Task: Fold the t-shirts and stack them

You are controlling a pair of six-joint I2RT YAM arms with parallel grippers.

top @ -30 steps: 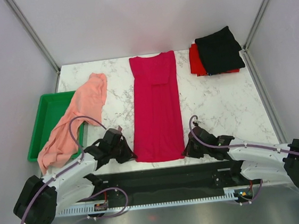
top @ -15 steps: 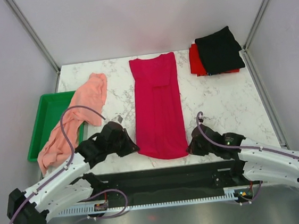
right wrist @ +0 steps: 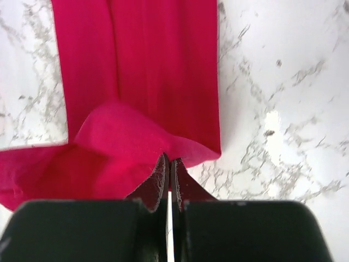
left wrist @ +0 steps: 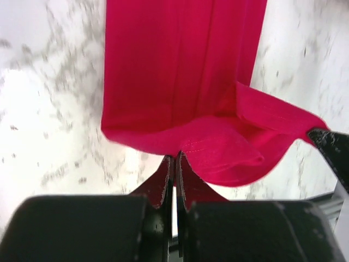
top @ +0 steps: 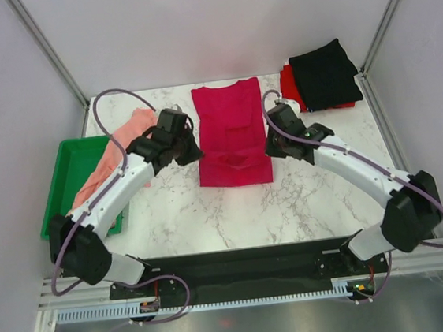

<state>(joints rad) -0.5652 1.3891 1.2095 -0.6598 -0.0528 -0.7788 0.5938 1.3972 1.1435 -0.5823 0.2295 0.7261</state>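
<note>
Garment in hand: the crimson short-sleeved cotton t-shirt (top: 231,129), already narrowed to a long strip, lies mid-counter with its collar end toward the far edge.
Left gripper: the left gripper (left wrist: 175,164) is pinched tight on the left corner of the shirt's hem, with cloth bunched between the fingers.
Right gripper: the right gripper (right wrist: 168,162) is clamped the same way on the right hem corner.
What changed: a second ago both grippers sat at the near edge of the white marble counter (top: 288,198), holding the hem flat there. They have since lifted it and swept it away from the bases, so the strip now looks about two-thirds as long from above.
Fold state: the carried hem sags in a loose belly between the two corners. It hangs over the middle of the shirt and is not yet laid down.
Meaning for the task: the crosswise fold looks roughly halfway through. The hem still has to reach the collar end and be released flat.
Risk: the slack middle could land creased unless the corners are kept taut and level.
Stack: the folded black t-shirt (top: 323,74) rests on the folded bright red t-shirt (top: 288,89) at the far right corner, probably the pile this one joins.
Waiting: the unfolded salmon-pink t-shirt (top: 96,177) drapes from the counter over the green plastic tray (top: 59,187) on the left.
</note>
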